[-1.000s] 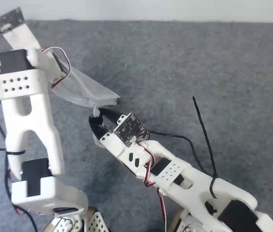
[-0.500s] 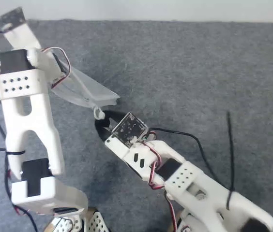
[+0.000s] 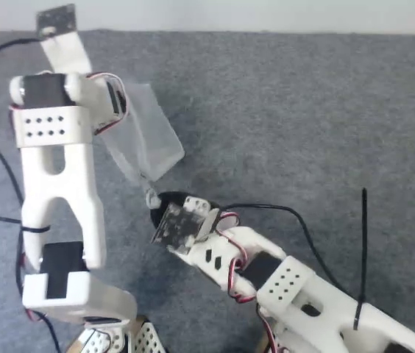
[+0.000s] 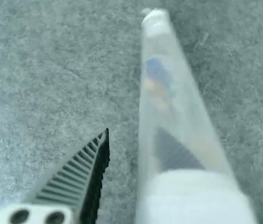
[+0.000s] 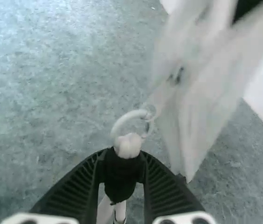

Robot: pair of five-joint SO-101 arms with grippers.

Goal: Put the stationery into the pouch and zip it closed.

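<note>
A clear plastic pouch (image 3: pixel 145 136) hangs slanted by the left arm (image 3: pixel 53 125). In the left wrist view the pouch (image 4: pixel 169 102) shows edge-on, with blurred blue and orange stationery (image 4: pixel 157 79) inside. It lies against one finger of my left gripper (image 4: pixel 134 135). The other ribbed finger (image 4: pixel 92 177) stands apart from it, with carpet showing between, so the gripper is open. My right gripper (image 5: pixel 122 156) is shut on the zipper pull, just below its white ring (image 5: pixel 131 122). From above, the right gripper (image 3: pixel 156 204) sits at the pouch's near corner, at the ring (image 3: pixel 151 195).
Grey carpet (image 3: pixel 325 110) covers the table, with free room to the right and at the back. A black cable (image 3: pixel 362 243) rises beside the right arm (image 3: pixel 288 287). A pale wall strip runs along the far edge.
The left arm shifted right and the pouch swung round from pointing right to pointing toward the front. The right gripper drew back toward the front with the zipper pull.
</note>
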